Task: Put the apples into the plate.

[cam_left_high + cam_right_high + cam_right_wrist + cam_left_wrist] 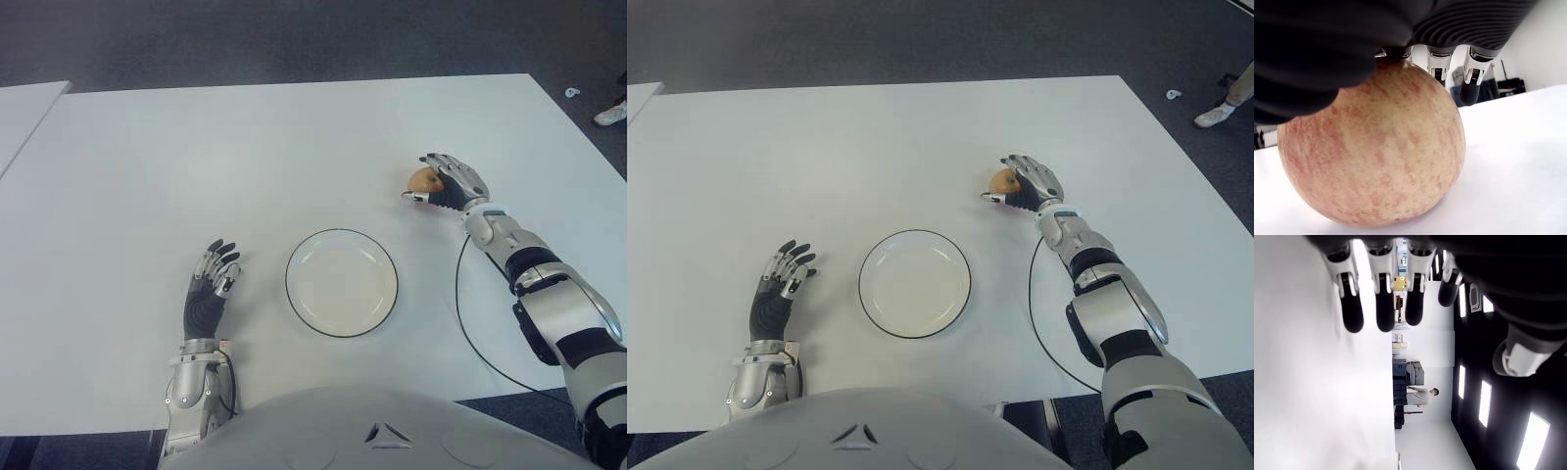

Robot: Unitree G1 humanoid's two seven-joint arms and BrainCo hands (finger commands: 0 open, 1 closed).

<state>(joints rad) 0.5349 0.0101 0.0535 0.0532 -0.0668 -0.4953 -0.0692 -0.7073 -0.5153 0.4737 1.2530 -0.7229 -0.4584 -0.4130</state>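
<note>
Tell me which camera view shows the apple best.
The right wrist view: the apple fills it, sitting on the table under the right robot hand. Both eye views show most of it between the thumb and fingers. The left wrist view shows none.

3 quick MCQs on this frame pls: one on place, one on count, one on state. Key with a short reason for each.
1. Where is the apple relative to the plate?
A. on the plate
B. on the table beyond the plate, toward the robot's right
C. by the left robot hand

2. How many apples are visible?
A. one
B. two
C. three

3. What is on the plate?
A. an apple
B. nothing
C. a cup

Key:
1 B: the apple sits on the white table under the right robot hand, apart from the plate.
2 A: only one shows in the eye views.
3 B: its white surface is bare; the left robot hand, on the plate's left, holds nothing.
</note>
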